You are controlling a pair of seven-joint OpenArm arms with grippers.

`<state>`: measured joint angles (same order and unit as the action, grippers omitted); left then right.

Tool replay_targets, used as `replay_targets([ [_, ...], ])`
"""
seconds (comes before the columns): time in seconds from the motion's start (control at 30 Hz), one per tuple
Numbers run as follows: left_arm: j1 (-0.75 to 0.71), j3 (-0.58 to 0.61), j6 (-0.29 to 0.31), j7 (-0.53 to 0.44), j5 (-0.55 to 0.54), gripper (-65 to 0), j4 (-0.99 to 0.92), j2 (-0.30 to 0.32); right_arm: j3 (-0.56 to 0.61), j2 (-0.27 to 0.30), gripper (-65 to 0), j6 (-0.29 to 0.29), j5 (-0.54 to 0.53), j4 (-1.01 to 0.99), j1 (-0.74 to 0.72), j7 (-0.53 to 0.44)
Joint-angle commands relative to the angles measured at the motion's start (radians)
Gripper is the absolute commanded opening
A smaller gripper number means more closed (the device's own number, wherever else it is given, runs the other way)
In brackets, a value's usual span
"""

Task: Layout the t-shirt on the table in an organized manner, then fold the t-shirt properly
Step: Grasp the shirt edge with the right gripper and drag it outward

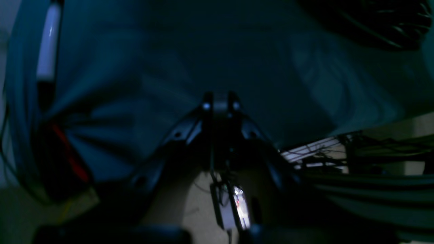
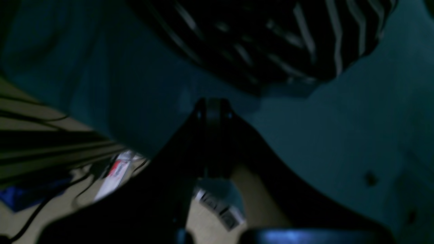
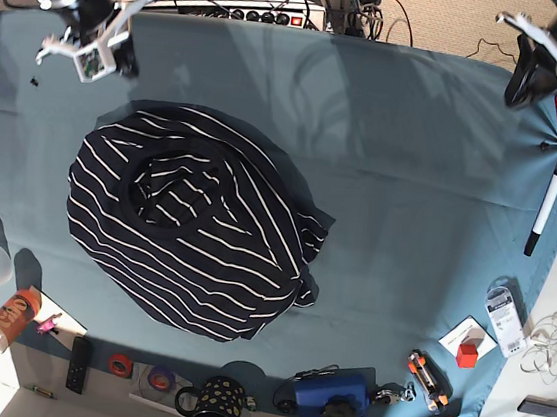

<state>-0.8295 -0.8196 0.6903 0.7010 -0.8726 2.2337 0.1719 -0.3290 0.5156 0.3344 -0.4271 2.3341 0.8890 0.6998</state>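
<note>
T-shirt [image 3: 191,224] bunched (unfolded) on worktop [image 3: 412,184]. Left pincer [image 3: 536,69] and right pincer [image 3: 104,46] both closed, empty, apart from it.

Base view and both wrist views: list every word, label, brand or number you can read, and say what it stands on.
No text can be read in any view.
Can with orange label, near table edge: print too small.
White packet at table's right edge: too small.
White label on the floor, right wrist view: red mark, blurred.
Striped t-shirt: no print visible.
</note>
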Motion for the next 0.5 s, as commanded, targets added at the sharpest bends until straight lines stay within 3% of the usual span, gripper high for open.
replay_targets([
  [0.0, 0.001, -0.008, 0.008, -0.029, -0.014, -65.0, 0.014, 0.006, -0.007, 0.008, -65.0, -0.009, 0.017, 0.015, -0.007, -0.019],
  [0.1, 0.027, -0.008, 0.008, -0.029, -0.013, -65.0, 0.014, 0.006, -0.007, 0.008, -64.4, -0.009, 0.062, 0.015, -0.043, -0.020],
  [0.13, 0.031, -0.008, 0.008, -0.029, -0.008, -65.0, 0.014, 0.006, -0.006, 0.008, -58.0, -0.009, 0.062, 0.015, -0.052, -0.020],
  [0.23, 0.032, -0.008, 0.008, -0.030, 0.005, -44.9, 0.014, 0.006, -0.006, 0.008, -39.4, -0.009, 0.063, 0.014, -0.076, -0.041],
  [0.33, 0.032, -0.008, 0.008, -0.030, 0.006, -33.2, 0.014, 0.006, -0.003, 0.008, -38.5, -0.011, 0.116, 0.013, -0.121, -0.071],
  [0.47, 0.032, -0.008, 0.008, -0.030, 0.007, -32.8, 0.014, 0.006, -0.003, 0.008, -38.5, -0.011, 0.159, -0.038, -0.238, -0.024],
])
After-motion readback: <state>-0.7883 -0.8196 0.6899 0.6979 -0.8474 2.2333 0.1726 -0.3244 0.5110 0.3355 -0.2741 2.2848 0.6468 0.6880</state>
